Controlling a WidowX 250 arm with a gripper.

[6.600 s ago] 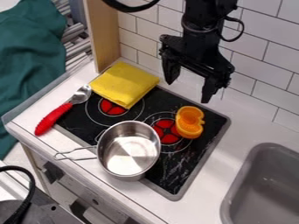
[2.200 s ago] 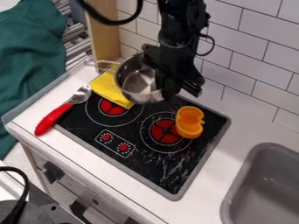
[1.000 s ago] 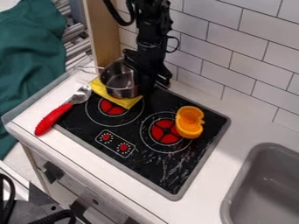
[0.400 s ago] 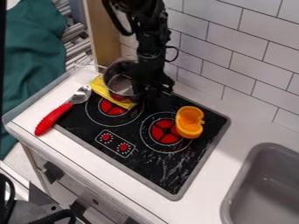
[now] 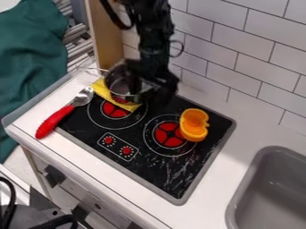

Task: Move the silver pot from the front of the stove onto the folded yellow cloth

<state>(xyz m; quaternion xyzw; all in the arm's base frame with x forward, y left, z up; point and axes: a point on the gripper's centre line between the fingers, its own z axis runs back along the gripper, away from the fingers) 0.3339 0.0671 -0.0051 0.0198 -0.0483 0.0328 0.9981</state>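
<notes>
Use the cooktop (image 5: 152,167) as your reference for all positions. You will find the gripper (image 5: 147,97) low over the cooktop's upper corner, at the right-hand side of the metal pot (image 5: 116,85) and overlapping its rim in your view. You cannot tell whether the gripper is open or closed, or whether it grips the pot, because the area is dark and blurred. The pot is at the cooktop's upper-left edge, over the yellow cloth (image 5: 103,89), with its wire handle (image 5: 92,70) pointing left, away from the cooktop. Note that the cloth overlaps that same edge and shows below the pot. Beside the cooktop's left corner, on the white counter (image 5: 212,190), you will see the spoon (image 5: 60,116), its red grip nearer to you and its metal bowl nearer to the cloth. On the right part of the cooktop, locate the orange cup-shaped item (image 5: 194,126), partly over the red burner mark (image 5: 169,135). The control panel print (image 5: 117,146) is near the cooktop's lower-left edge. The gray sink (image 5: 269,190) is to the right of the cooktop, and the tiled wall (image 5: 251,62) stands behind it.
</notes>
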